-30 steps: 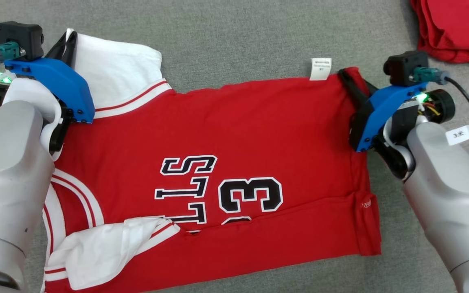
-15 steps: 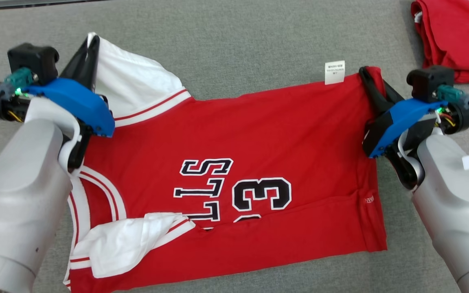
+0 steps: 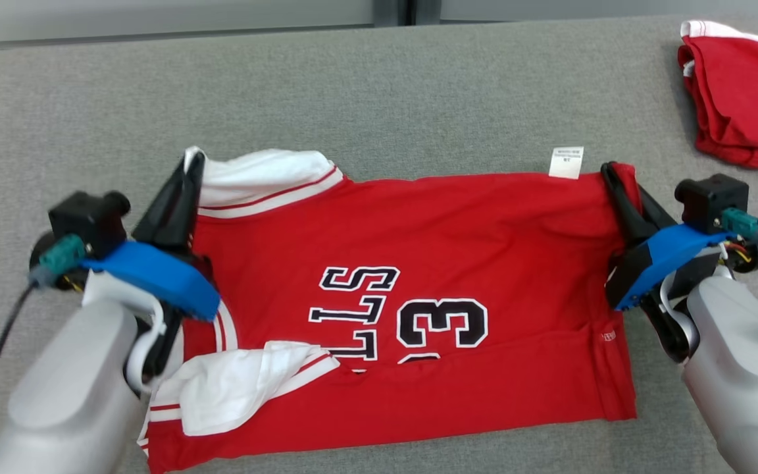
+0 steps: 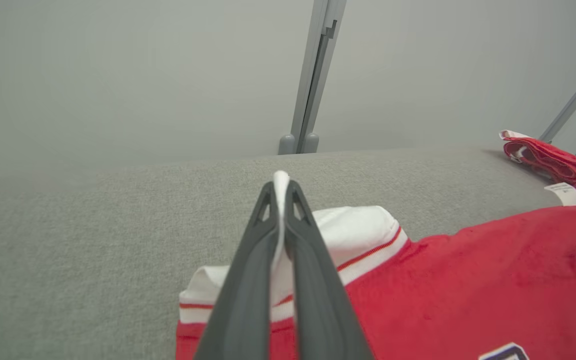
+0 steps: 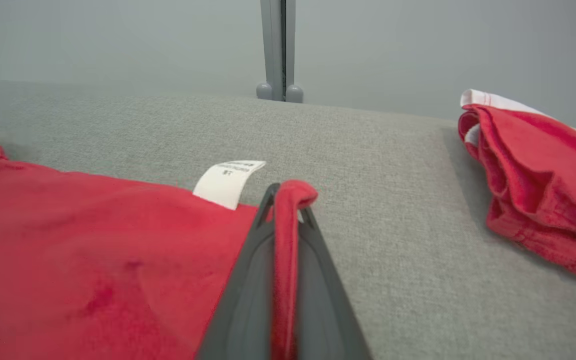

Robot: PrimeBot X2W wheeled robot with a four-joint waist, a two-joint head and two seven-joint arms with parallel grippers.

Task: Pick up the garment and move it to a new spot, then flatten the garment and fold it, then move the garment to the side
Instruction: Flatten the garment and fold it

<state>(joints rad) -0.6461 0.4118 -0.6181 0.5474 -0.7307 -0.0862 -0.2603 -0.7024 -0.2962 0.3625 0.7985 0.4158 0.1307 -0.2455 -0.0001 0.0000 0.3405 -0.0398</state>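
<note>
Garment (image 3: 471,243), a red jersey w/ white sleeves, lies spread mid-desk (image 3: 379,85), print up, near edge folded over. 2nd red garment (image 3: 741,99) sits bunched at the far right, well apart. Left tool (image 3: 193,161) is clenched on the white sleeve corner. Right tool (image 3: 609,170) is clenched on the red hem corner, just beside a small white label (image 3: 566,162).

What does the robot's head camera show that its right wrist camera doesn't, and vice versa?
The head view adds black lettering and a number 3 on the jersey, and the left gripper shut on its white sleeve. The right wrist view adds the rounded base of a grey post at the far edge of the table. Both share the jersey itself, its white label, the right gripper shut on its corner, and the second red garment.
</note>
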